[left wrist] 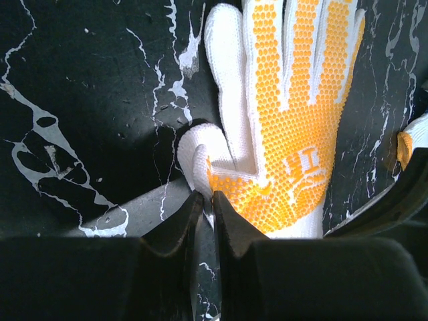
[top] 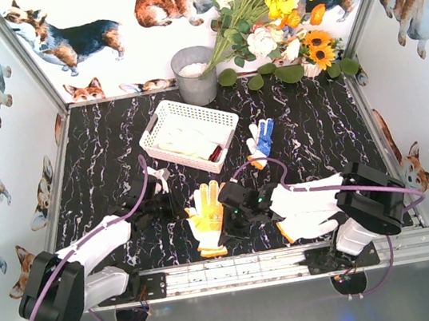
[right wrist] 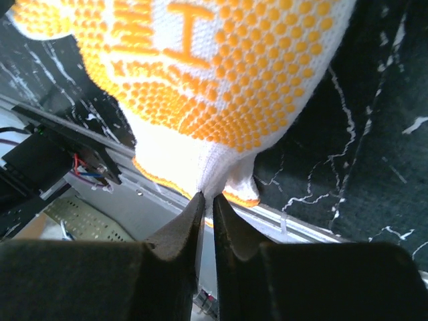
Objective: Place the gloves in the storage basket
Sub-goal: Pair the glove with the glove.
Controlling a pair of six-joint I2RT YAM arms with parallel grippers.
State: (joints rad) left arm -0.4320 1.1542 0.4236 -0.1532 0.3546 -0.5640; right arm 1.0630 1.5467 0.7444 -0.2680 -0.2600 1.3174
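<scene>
A white glove with orange dots lies palm up near the front of the black marble table. My left gripper is shut on the folded fabric at the glove's thumb side. From the right, my right gripper is shut on its orange-edged cuff. A white and blue glove lies right of the white storage basket, which holds pale gloves. Another white glove with an orange cuff lies partly under my right arm.
A round grey bucket stands behind the basket. A bunch of artificial flowers fills the back right corner. The metal rail carrying both arm bases runs along the near edge, close to the dotted glove's cuff.
</scene>
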